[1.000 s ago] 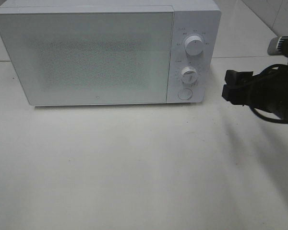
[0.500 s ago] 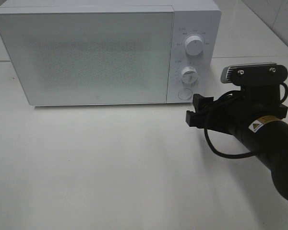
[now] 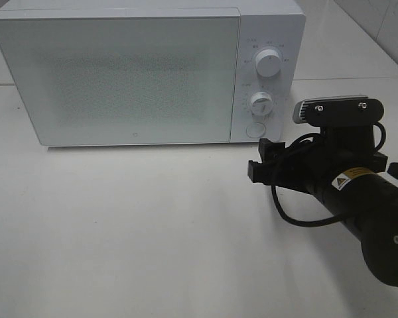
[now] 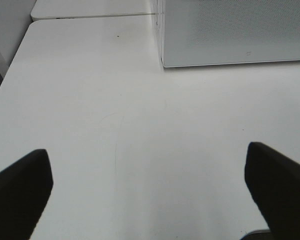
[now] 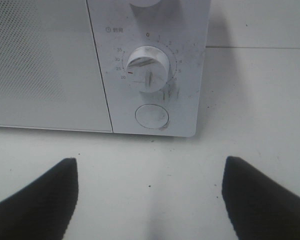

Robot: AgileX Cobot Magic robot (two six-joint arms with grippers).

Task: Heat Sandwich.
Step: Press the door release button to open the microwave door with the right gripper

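Observation:
The sandwich is out of view in every frame. A white microwave stands at the back of the table with its door shut. My right gripper hovers open just in front of the control panel, below the round door button. In the right wrist view its two dark fingers spread wide with nothing between them, facing the timer knob and the button. My left gripper is open over bare tabletop, with the microwave's lower corner ahead of it. The left arm does not show in the exterior high view.
The control panel carries an upper knob and a lower knob. A white tabletop stretches in front of the microwave. A seam between table sections runs behind the left gripper's area.
My right arm has swung in from the right edge, leftward and lower, and now sits in front of the microwave's control panel. Its jaws stay equally wide.

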